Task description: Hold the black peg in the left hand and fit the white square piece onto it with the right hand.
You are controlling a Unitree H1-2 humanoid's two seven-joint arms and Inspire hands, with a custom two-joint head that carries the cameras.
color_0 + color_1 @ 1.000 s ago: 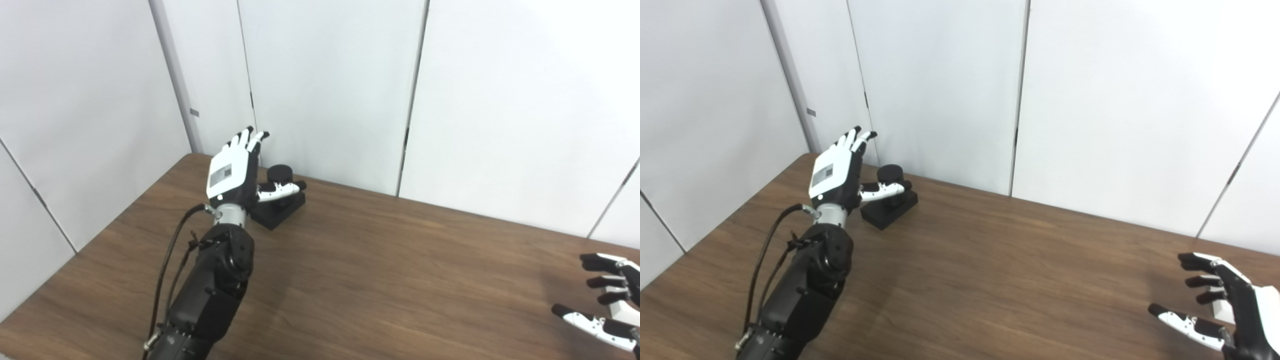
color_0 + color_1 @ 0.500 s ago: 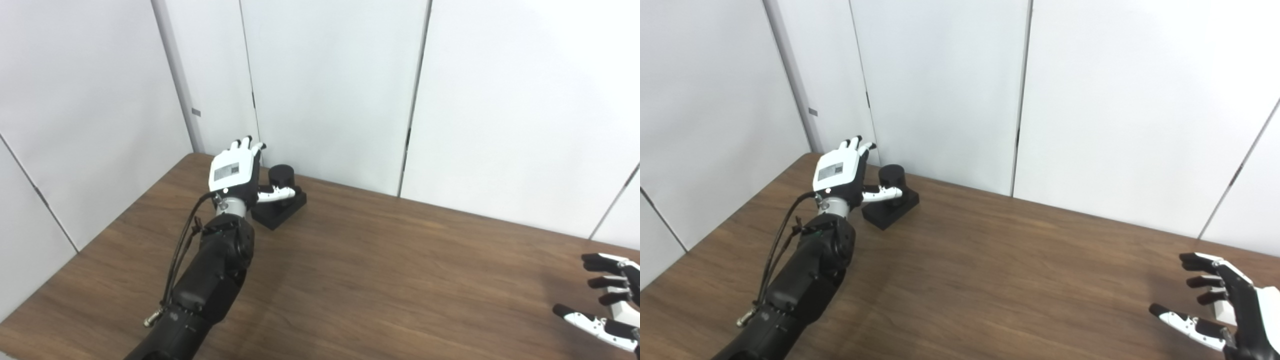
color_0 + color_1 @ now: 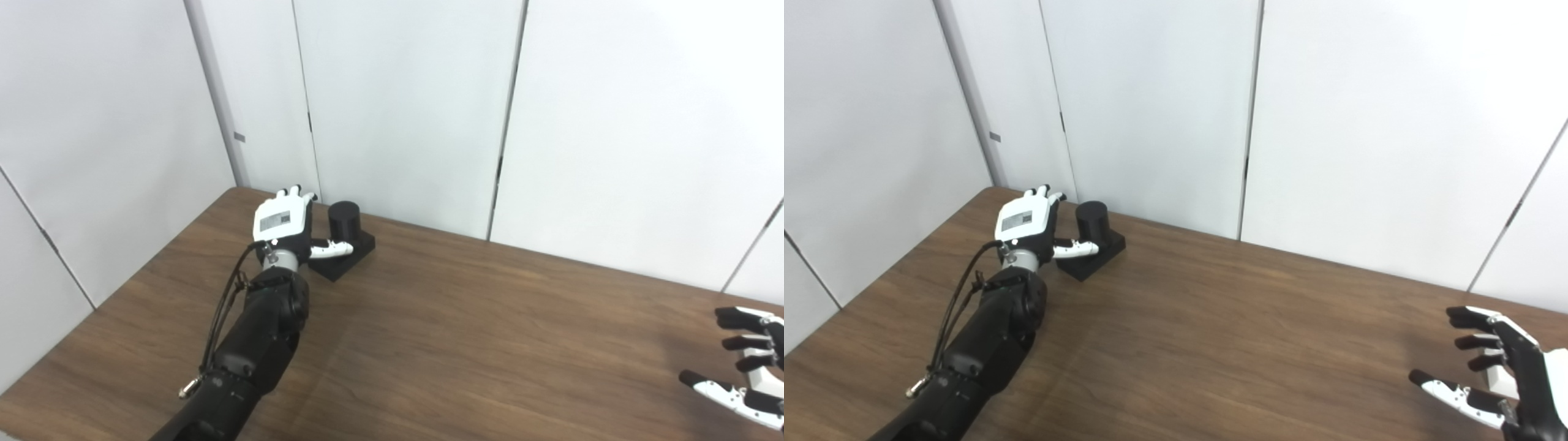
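Observation:
The black peg [image 3: 343,222] is a short cylinder on a square black base [image 3: 352,253]. It stands at the table's far left, near the wall. My left hand [image 3: 283,222] is open just left of the peg, fingers pointing away and thumb lying across the base's front. It does not hold the peg. My right hand [image 3: 1497,375] is open at the table's right edge, low over the wood. A white square piece [image 3: 1499,379] sits on the table between its fingers and thumb, mostly hidden.
The brown wooden table [image 3: 465,343] spans the view. White wall panels [image 3: 404,110] stand close behind the peg and along the left side.
My left hand has lowered and reached forward toward the peg, with its thumb dropping onto the base. My right hand has stayed in place.

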